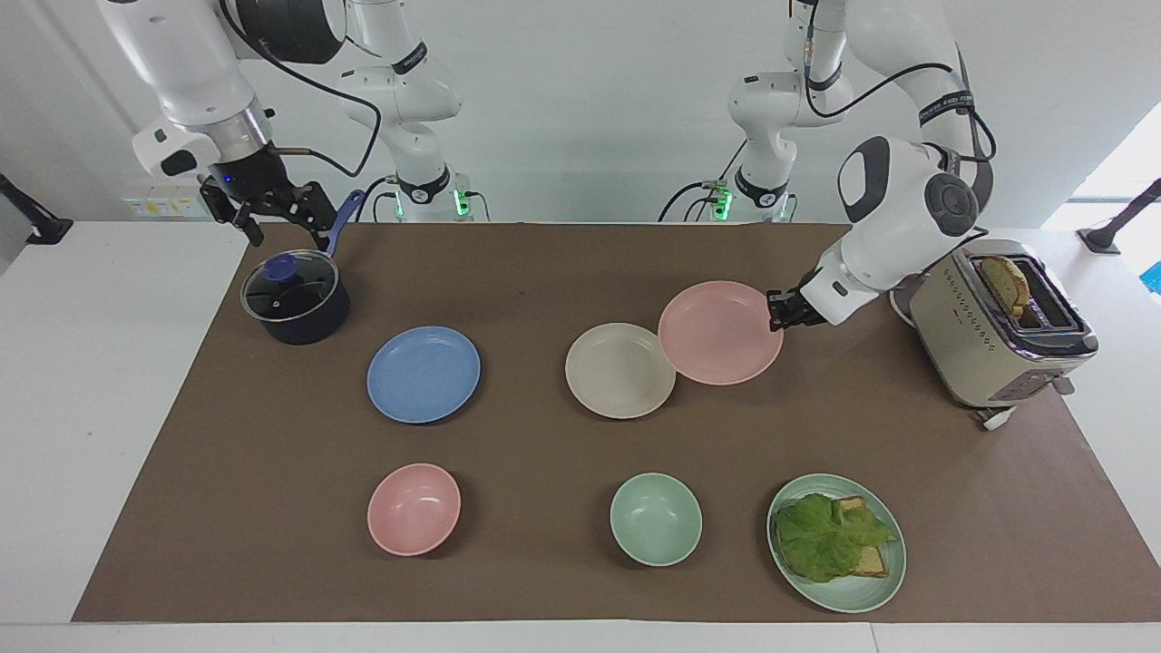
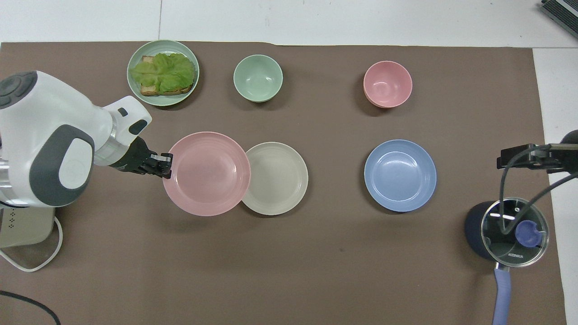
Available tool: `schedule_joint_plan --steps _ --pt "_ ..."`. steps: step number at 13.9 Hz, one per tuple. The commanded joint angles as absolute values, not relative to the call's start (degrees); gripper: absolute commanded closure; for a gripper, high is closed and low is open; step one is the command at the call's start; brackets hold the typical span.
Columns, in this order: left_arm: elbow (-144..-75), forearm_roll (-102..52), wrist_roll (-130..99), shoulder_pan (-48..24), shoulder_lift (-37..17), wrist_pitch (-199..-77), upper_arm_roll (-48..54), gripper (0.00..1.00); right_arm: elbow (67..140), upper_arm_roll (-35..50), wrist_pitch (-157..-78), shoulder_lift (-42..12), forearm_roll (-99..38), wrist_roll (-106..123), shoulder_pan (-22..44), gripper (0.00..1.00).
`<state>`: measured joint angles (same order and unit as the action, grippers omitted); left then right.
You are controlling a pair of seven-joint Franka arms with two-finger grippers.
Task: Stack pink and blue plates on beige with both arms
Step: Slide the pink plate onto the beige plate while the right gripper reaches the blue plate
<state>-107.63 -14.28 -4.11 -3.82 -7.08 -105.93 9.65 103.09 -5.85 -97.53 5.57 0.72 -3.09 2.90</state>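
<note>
The left end effector (image 1: 782,311) is clenched on the rim of the pink plate (image 1: 720,332), carrying it in the air with its leading edge over the rim of the beige plate (image 1: 619,370); the step in hand looks like the first stacking; next, the pink plate needs centring over the beige, lowering flat, then letting go; the blue plate (image 1: 423,374) lies untouched on the bench, beside the beige one toward the right arm's end; the right end effector (image 1: 274,210) is moving released near the pot (image 1: 295,298).

White table (image 1: 82,381) wearing a brown mat (image 1: 562,453); sitting on the mat: blue plate (image 1: 424,374), beige plate (image 1: 617,374), pink bowl (image 1: 414,509), green bowl (image 1: 656,519), lettuce plate (image 1: 835,541), saucepan (image 1: 295,297), toaster (image 1: 998,336).
</note>
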Motion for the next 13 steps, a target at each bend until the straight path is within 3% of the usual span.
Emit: schedule_joint_plan --steps 1,5,13 --pt "-111.4 -16.3 -9.5 -9.9 -5.9 -112.6 8.7 1.00 110.6 -5.9 -104.7 5.5 0.5 -1.4 2.9 0.00" --pt "-115.8 -19.0 -12.7 -14.5 -6.3 -121.0 8.7 1.00 111.8 -5.9 -110.3 -1.0 -0.5 -0.4 2.7 0.00" --pt "-116.5 -20.0 -17.2 -18.1 -9.9 -127.2 8.7 1.00 119.8 -5.9 -125.9 -8.8 -5.0 5.5 2.7 0.00"
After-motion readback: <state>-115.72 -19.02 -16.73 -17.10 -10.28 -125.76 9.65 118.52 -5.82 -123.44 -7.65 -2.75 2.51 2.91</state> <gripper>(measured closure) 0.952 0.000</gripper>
